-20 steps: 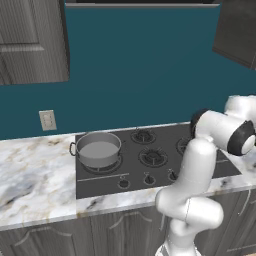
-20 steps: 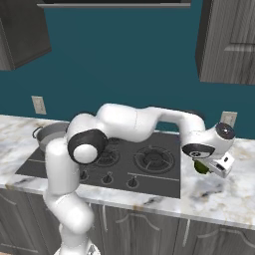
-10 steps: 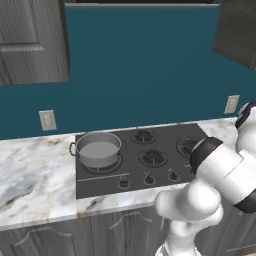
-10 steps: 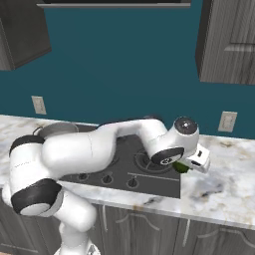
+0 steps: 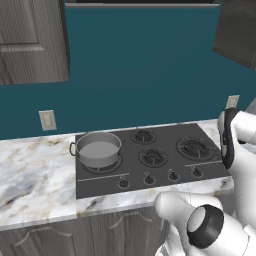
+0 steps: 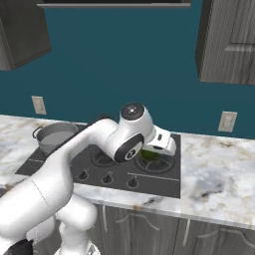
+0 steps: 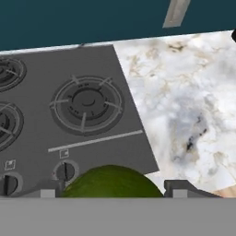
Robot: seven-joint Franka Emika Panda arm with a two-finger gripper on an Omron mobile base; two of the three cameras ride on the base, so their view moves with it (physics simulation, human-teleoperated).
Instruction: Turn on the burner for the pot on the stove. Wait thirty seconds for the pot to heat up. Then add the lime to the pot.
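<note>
The small dark green lime [image 7: 110, 181] sits pinched between the two grey fingers [image 7: 177, 186] of the gripper [image 6: 158, 149], carried above the right-hand side of the flat dark grey stove [image 5: 150, 170]. The short, wide grey steel pot [image 5: 98, 148] stands on the round black burner [image 5: 107, 165] at the stove's far left — well apart from the lime.

Risks from this position:
- Release too early — the lime would drop onto the cooktop or the large right burner [image 7: 86, 103] below it and roll off.
- Slip in transit — a round fruit held only at two points may squirt out if the arm swings sharply.
- Knob contact — a low pass could brush the row of small black knobs [image 5: 159, 178] along the front edge and change a burner setting.
- Rim strike — a low approach could knock the pot by its side loop handle [image 5: 73, 148].

Between lime and pot lie only the smaller middle burners [image 5: 152, 156]; nothing tall obstructs. The marble tabletop [image 7: 189, 92] flanks the stove, with wall outlets [image 5: 47, 120] behind.
</note>
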